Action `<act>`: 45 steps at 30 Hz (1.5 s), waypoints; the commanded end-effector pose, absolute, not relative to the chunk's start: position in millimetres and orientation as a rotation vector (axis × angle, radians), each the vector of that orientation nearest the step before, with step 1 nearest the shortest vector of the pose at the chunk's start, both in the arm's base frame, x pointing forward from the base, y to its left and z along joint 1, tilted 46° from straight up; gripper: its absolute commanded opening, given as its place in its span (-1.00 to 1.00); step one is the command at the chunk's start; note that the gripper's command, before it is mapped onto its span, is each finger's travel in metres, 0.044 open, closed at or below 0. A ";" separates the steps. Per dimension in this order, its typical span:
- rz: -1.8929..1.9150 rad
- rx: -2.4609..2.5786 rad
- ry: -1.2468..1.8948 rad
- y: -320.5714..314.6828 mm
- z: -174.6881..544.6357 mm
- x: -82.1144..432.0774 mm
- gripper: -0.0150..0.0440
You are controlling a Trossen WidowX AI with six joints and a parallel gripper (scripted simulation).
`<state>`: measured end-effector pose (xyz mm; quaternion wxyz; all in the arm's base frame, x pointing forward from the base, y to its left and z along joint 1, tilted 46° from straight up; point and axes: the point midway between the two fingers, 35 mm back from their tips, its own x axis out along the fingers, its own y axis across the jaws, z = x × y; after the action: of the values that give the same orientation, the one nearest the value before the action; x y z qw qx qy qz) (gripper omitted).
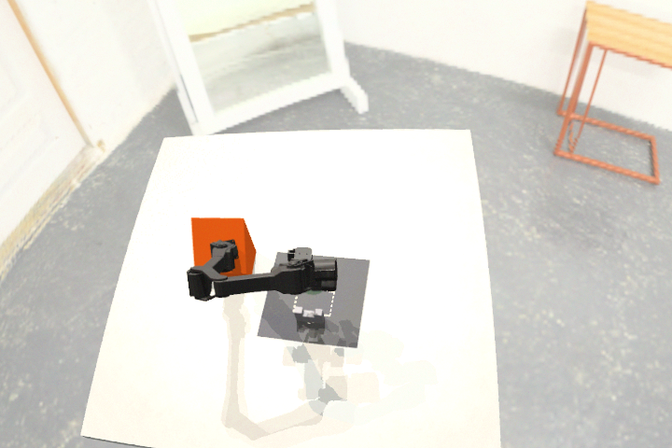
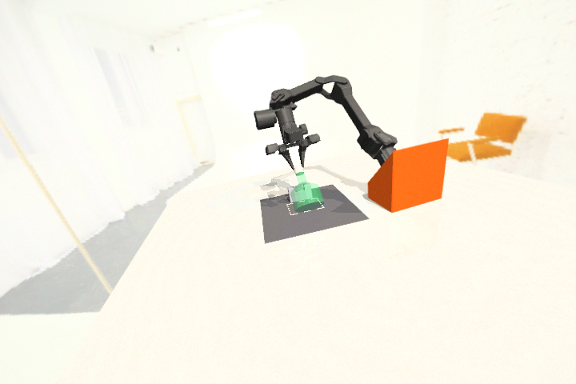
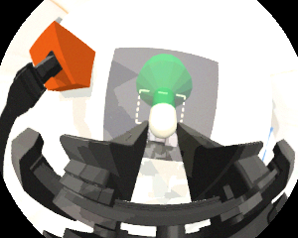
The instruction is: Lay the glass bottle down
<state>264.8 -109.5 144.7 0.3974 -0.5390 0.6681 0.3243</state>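
Observation:
The green glass bottle (image 1: 314, 292) (image 2: 307, 195) (image 3: 164, 74) has a pale cap. It is tilted, base low and facing the exterior camera, neck up and leaning toward the rest. My gripper (image 2: 298, 169) (image 3: 163, 125) is shut on the bottle at its pale top end. The grey U-shaped rest (image 1: 310, 320) stands on the dark mat (image 1: 347, 274) (image 2: 275, 230) (image 3: 204, 74), lower than the neck. The dashed outline (image 1: 332, 304) (image 3: 138, 108) lies beside the rest, partly hidden by the bottle. I cannot tell whether the base touches the mat. The arm hides most of the bottle in the top view.
An orange block with a sloped side (image 1: 217, 232) (image 2: 418, 176) (image 3: 76, 57) stands beside the mat, near the arm's base. The arm reaches over from that side. Shadows of the arm fall across the mat and the pale table (image 1: 400, 185) (image 2: 343, 294).

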 end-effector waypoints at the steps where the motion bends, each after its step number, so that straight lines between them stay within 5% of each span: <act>1: 0.813 -1.368 1.701 -118.6 148.0 262.4 -0.06; 45: 0.846 -1.375 1.647 -173.8 157.7 246.7 -0.06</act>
<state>248.5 -170.5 158.8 0.4064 -0.5459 0.6519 0.3346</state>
